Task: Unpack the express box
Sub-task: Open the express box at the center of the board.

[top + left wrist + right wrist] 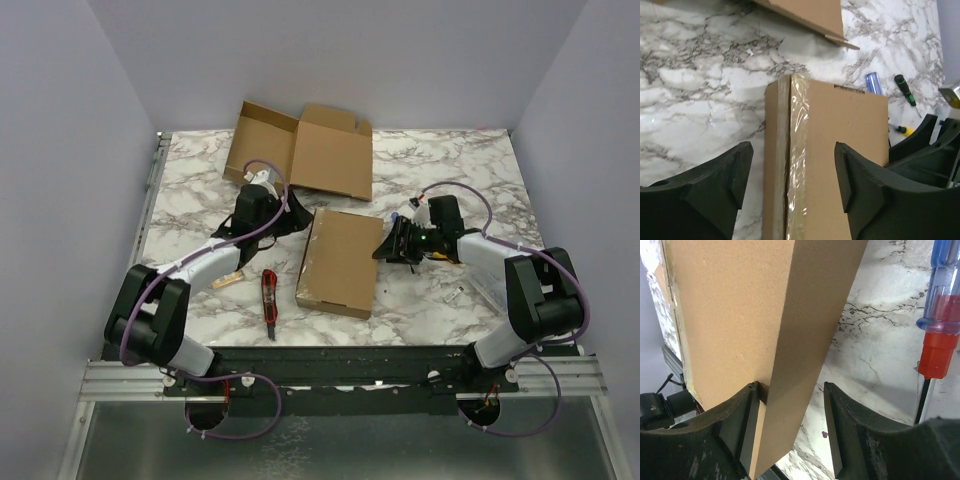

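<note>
The express box [340, 262] lies shut at the middle of the desk [200, 190], and its taped seam runs up the centre of my left wrist view. My left fingers [715, 200] stand wide apart at the bottom of that view. The box's end shows between them, and they hold nothing. My right fingers [735, 440] straddle the box's edge at the bottom of their view, partly open. The one at frame left rests against the cardboard, while the other stands clear with marble showing in the gap. A red utility knife [269, 303] lies lower left of the box. A flattened open carton [300, 148] lies above it. A blue-and-red screwdriver [939, 315] lies at the right edge.
</note>
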`<state>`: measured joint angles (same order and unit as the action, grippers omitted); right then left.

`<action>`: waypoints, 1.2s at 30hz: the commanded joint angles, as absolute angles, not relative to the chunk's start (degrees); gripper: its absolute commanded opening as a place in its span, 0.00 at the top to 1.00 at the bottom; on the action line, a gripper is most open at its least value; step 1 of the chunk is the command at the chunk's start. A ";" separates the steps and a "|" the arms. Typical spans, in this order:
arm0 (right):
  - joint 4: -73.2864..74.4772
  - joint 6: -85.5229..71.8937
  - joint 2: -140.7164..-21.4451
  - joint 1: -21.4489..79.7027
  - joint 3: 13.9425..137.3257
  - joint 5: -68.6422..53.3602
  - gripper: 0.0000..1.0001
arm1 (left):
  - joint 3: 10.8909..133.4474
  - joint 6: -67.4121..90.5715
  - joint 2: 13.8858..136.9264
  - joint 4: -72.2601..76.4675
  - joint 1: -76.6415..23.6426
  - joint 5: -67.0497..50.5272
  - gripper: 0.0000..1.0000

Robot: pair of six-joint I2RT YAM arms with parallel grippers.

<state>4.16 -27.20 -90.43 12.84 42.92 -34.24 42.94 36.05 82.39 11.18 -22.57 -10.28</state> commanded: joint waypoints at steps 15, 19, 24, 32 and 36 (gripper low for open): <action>9.86 -22.87 -92.03 11.95 44.48 -27.29 0.41 | 54.56 35.42 100.57 16.37 -22.72 -6.75 0.46; 9.71 -23.27 -92.03 11.95 44.50 -27.19 0.41 | 53.94 35.55 101.72 16.27 -22.73 -5.19 0.48; 10.42 -26.68 -93.26 11.89 43.97 -23.58 0.44 | 54.28 35.33 103.30 13.09 -22.72 0.36 0.55; 5.30 -30.71 -91.94 11.34 39.13 -22.06 0.45 | 53.61 34.36 102.67 7.81 -21.85 7.30 0.60; 6.57 -27.17 -92.10 11.43 41.36 -25.02 0.44 | 55.62 32.59 101.38 7.84 -23.25 0.56 0.51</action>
